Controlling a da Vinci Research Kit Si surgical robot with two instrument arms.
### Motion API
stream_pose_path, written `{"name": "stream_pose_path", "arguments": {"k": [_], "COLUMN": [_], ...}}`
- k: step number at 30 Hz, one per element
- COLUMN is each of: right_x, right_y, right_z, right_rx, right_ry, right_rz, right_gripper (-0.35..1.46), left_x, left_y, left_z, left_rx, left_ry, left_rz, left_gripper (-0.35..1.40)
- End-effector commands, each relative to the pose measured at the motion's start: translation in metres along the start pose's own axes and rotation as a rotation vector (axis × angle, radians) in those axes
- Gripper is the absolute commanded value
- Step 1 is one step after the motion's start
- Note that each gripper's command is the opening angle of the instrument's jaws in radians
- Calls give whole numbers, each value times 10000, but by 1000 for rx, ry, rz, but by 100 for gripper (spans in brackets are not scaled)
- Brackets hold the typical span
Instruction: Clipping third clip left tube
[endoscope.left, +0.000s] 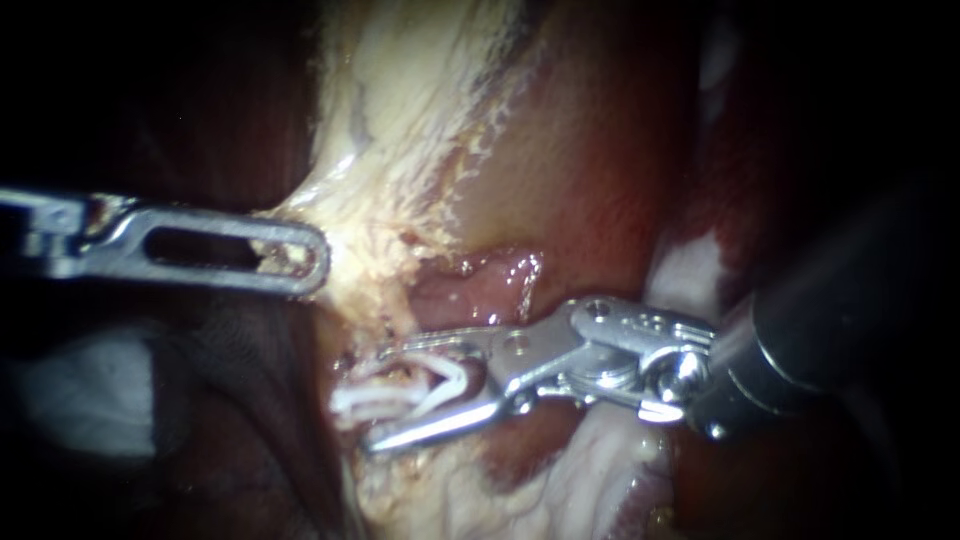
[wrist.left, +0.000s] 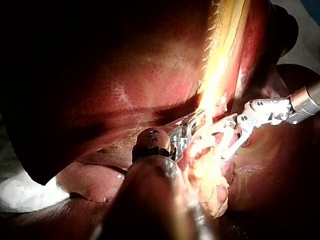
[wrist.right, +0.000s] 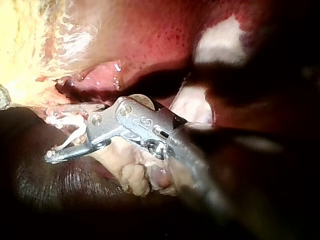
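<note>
Below the pale tissue (endoscope.left: 345, 215) gripped in my left instrument's (endoscope.left: 300, 258) jaws, my right instrument's (endoscope.left: 378, 396) wide jaws cradle the white clip (endoscope.left: 445, 380) around a barely visible tube; closing off-centre might catch only part.

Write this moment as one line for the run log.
left instrument: shut on pale tissue | right instrument: jaws apart, holding white clip | step: white clip not yet closed

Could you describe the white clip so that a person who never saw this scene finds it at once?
Start from the right instrument, whose dark shaft enters from the right. Held between its two spread metal jaws sits the clip. It is white and V-shaped, unlike the silver metal and the pale tissue around it.
</note>
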Motion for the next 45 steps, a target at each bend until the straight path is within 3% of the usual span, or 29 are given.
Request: {"name": "stream_pose_path", "arguments": {"k": [1,8,17,33,39,45], "right_x": [0,10,20,10,-1,-7], "right_y": [-3,-21,-30,2,18,21], "right_z": [-2,-15,-19,-7,-3,7], "right_rx": [0,-8,-24,-85,-117,-123], "right_ry": [0,1,2,-29,-67,-67], "right_rz": [-1,2,6,-3,-22,-27], "right_gripper": [60,60,60,60,60,60], "left_x": [0,1,1,4,5,5], "left_y": [-1,1,2,-3,-5,-6], "left_z": [-1,-8,-12,-14,-15,-16], "left_rx": [1,5,4,3,5,5], "left_ry": [1,5,5,4,2,2], "left_rz": [0,1,1,1,0,0], "left_gripper": [-35,-35,-35,-35,-35,-35]}}
